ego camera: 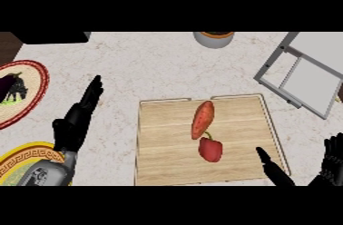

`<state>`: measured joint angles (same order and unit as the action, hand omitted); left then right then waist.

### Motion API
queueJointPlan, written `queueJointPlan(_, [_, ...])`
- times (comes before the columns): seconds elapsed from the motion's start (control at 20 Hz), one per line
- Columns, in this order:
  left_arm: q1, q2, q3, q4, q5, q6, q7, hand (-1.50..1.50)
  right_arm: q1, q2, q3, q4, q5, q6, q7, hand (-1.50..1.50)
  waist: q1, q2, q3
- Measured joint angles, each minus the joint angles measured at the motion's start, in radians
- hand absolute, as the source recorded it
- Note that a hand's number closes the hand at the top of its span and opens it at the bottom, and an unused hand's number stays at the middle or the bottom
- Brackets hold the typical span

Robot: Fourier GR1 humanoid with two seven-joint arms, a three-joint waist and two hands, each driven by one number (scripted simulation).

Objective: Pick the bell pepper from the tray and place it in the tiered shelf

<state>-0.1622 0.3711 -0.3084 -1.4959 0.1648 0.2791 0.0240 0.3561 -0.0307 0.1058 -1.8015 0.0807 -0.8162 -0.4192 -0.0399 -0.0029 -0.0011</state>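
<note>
Right hand (330,163): shown at the lower right edge, spread open, the thumb held out to its left over the near right corner of the tray (161,160), the fingers raised beside the tray's right rim; nothing is held.
Left hand (77,122): shown left of the tray, open, the fingers straight and kept close together, pointed away from the robot; nothing is gripped.
Bell pepper (210,149): red with a green stem, laid on the tray, left of the right hand's thumb and apart from it, well to the right of the left hand.
Tray: pale wood, placed between the two hands.
Long orange-red vegetable (202,119): laid on the tray just beyond the bell pepper, farther from the right hand, its near end just beside the pepper's stem.
Tiered shelf (305,81): grey frame with pale panels, set beyond the right hand, well apart from the bell pepper.
Red-rimmed plate (36,79): found left of the left hand's fingertips; a dark eggplant (13,87) is carried on it.
Yellow-rimmed plate (17,158): found left of the left wrist, partly covered by the grey forearm (47,172).
Grey pot (213,39): cut off at the counter's far edge, beyond the tray, well apart from both hands.
</note>
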Motion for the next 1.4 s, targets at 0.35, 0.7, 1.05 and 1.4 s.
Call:
queueJointPlan(0.35, [-0.034,-0.026,0.0,0.046,-0.011,-0.025,-0.018,0.0,0.166,-0.075,0.19,-0.156,0.328,-0.016,0.282,-1.5,0.03,0.007,-0.003])
queueJointPlan(0.7, [-0.052,-0.035,0.0,0.065,-0.021,-0.04,-0.027,0.0,0.268,-0.103,0.275,-0.302,0.672,0.14,0.634,-1.5,0.048,0.014,-0.007])
queueJointPlan(1.05, [-0.055,-0.046,-0.01,0.063,-0.027,-0.049,-0.03,0.0,0.319,-0.082,0.355,-0.395,1.009,0.41,0.952,-1.5,0.061,0.016,-0.008])
queueJointPlan(1.4, [-0.058,-0.06,-0.006,0.065,-0.036,-0.052,-0.023,0.0,0.157,0.005,0.55,-0.466,1.311,0.695,1.314,-1.5,0.059,0.011,-0.004])
